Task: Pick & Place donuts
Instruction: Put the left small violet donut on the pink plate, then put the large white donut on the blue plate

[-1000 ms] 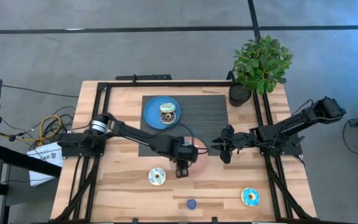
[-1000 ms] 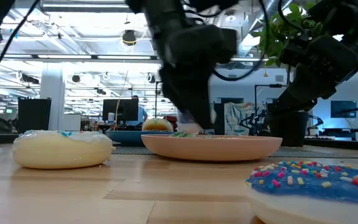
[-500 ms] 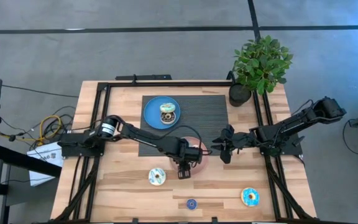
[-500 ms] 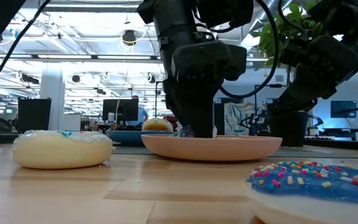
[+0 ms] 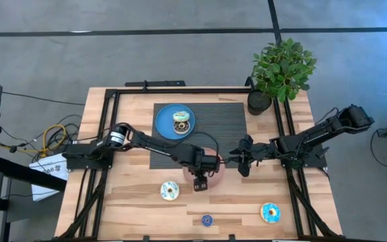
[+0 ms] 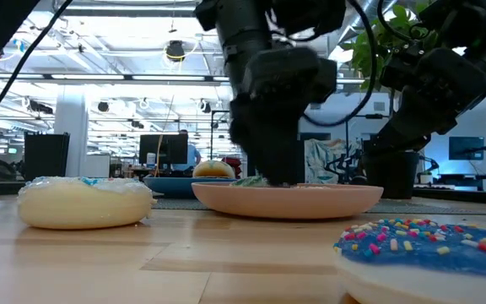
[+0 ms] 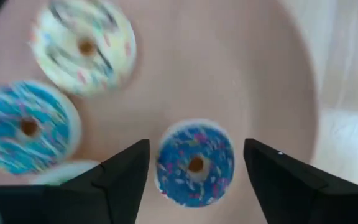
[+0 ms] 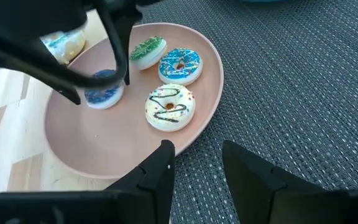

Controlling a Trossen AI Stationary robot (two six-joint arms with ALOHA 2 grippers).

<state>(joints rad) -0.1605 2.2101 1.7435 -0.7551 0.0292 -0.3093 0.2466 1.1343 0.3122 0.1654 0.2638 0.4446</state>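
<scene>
A pink plate (image 8: 61,143) sits mid-table and carries several donuts: a green one (image 8: 146,51), a light blue one (image 8: 179,64), a white one with dark drizzle (image 8: 169,106) and a small dark blue one (image 7: 194,165). My left gripper (image 7: 196,146) hangs open over the plate (image 5: 215,176), pointing down. Its fingers stand on either side of the dark blue donut (image 8: 104,93), which lies flat on the plate, with a gap showing on each side. My right gripper (image 8: 197,149) (image 5: 242,160) waits open just right of the plate.
A blue plate (image 5: 165,128) on the dark mat holds two donuts (image 5: 180,121). Loose on the wood lie a white donut (image 5: 170,191), a small blue one (image 5: 207,220) and a blue sprinkled one (image 5: 270,212). A potted plant (image 5: 281,67) stands at the far right corner.
My left gripper has shifted a little toward the table's right over the pink plate and has come from a tilt to upright, staying low above the plate. The right arm has kept still.
</scene>
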